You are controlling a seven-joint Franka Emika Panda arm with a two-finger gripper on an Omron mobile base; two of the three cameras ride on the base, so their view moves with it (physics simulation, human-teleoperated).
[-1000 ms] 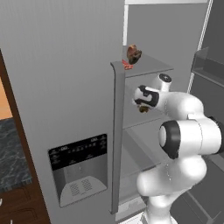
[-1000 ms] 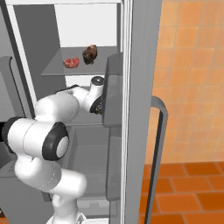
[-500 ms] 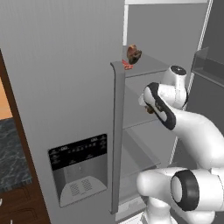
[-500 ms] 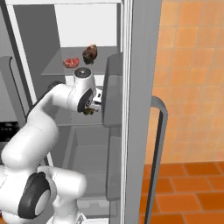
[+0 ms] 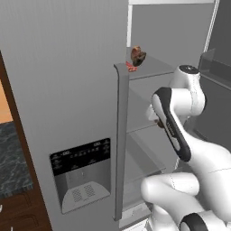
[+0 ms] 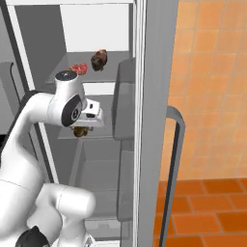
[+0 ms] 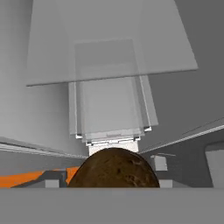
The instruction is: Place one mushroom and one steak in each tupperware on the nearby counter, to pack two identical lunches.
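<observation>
brown mushroom (image 7: pixel 113 168) apparently in gripper (image 6: pixel 81 130); fridge shelf edge (image 6: pixel 96 138) close.

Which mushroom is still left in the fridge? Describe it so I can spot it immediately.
Look into the open fridge, at its upper glass shelf. The mushroom there is a dark brown rounded lump, right of the flat red steak.

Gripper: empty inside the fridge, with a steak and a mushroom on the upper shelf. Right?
Not empty. The gripper is closed on a brown mushroom, which the hand view shows between the jaws. The steak and a second mushroom do sit on the upper shelf.
</observation>
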